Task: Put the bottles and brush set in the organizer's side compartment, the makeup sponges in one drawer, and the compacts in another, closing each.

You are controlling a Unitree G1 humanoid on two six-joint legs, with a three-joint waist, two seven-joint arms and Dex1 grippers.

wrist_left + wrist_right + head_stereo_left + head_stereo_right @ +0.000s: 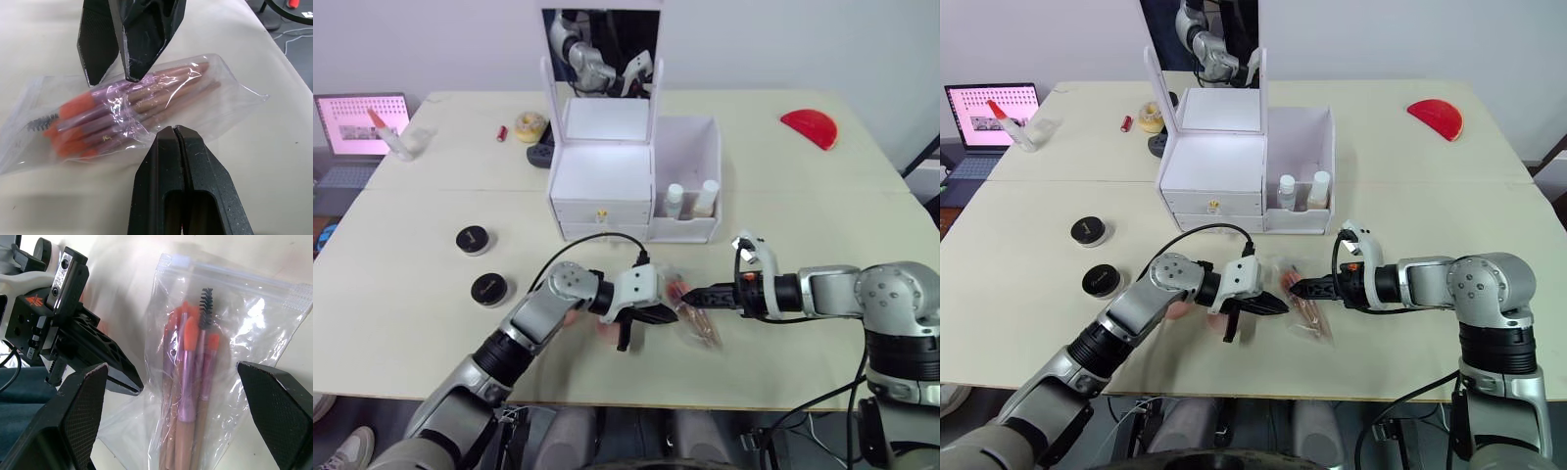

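Right wrist view: brush set [195,367] lies on the worktop [803,196] directly between the spread fingers of the right end effector [697,295]. Pouch's long axis runs roughly along the reach. Left end effector [651,315], fingers pressed together, sits just beside the pouch's edge. Clear crinkled pouch, orange-pink tips, one black spoolie. Right arm looks better placed.

the brush set [1304,302] lies on the table [1449,206] in front of the organizer [1234,166], between both grippers. the bottles [1301,193] stand in the side compartment [1322,147], right of the drawers. the compacts [1095,257] lie to the left.
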